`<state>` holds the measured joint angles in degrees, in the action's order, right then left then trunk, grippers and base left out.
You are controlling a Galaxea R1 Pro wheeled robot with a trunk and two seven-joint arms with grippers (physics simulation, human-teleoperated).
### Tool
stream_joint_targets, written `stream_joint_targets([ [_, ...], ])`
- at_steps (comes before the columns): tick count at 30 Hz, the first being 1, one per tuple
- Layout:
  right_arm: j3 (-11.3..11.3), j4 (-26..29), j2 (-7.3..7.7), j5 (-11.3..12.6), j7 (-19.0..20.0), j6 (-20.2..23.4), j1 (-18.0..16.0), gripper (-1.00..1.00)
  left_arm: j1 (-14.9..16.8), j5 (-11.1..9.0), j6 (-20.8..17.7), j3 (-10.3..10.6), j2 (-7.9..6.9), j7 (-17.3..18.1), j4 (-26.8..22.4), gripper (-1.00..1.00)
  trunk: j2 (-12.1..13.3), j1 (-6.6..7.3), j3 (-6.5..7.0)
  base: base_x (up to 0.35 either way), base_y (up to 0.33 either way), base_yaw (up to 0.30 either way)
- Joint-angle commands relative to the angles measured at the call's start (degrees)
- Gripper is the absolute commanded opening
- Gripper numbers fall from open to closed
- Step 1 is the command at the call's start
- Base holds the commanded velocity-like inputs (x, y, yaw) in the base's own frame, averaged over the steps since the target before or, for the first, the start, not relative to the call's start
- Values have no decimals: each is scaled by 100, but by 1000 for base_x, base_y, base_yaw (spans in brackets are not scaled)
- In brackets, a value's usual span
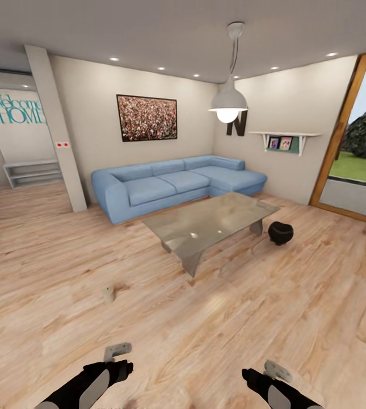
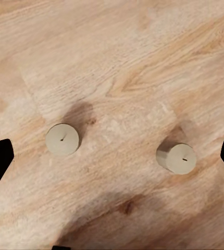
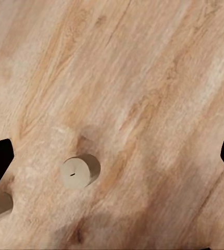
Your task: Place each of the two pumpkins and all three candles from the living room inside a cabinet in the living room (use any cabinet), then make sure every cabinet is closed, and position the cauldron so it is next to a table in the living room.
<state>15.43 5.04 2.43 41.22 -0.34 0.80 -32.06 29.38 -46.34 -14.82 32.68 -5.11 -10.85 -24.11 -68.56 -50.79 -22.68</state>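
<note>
Left gripper (image 2: 112,156) wide open, holding nothing, looking straight down at the plank floor (image 2: 122,52). Two candles stand upright below it, wicks up, long axes vertical: one (image 2: 62,139) nearer one finger, the other (image 2: 177,158) nearer the opposite finger, well apart. Right gripper (image 3: 112,161) also spread wide, empty; a candle (image 3: 79,171) upright on the floor between its fingers, off-centre. Further out, one candle (image 1: 108,293) stands alone. Beyond: glass table (image 1: 211,221), black cauldron (image 1: 280,232) just beside it, blue sofa (image 1: 171,184) behind.
</note>
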Motion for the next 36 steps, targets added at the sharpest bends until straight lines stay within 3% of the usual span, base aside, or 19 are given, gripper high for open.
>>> stream_joint_targets([
  [1,48,6,3,53,2,8,-2,100,5,-59,-16,50,-7,-49,-15,100,-4,-1,-3,84,56,275],
  [14,48,15,3,53,42,16,-2,100,4,-58,-12,58,-7,-49,-15,100,-4,-1,5,168,115,114],
  [27,48,15,3,56,43,13,-2,100,3,-50,-12,56,-7,-49,-15,100,-4,-1,5,19,12,84],
  [36,48,15,3,57,43,17,-2,100,3,-52,-12,54,-7,-49,-15,100,-4,-1,5,80,46,237],
])
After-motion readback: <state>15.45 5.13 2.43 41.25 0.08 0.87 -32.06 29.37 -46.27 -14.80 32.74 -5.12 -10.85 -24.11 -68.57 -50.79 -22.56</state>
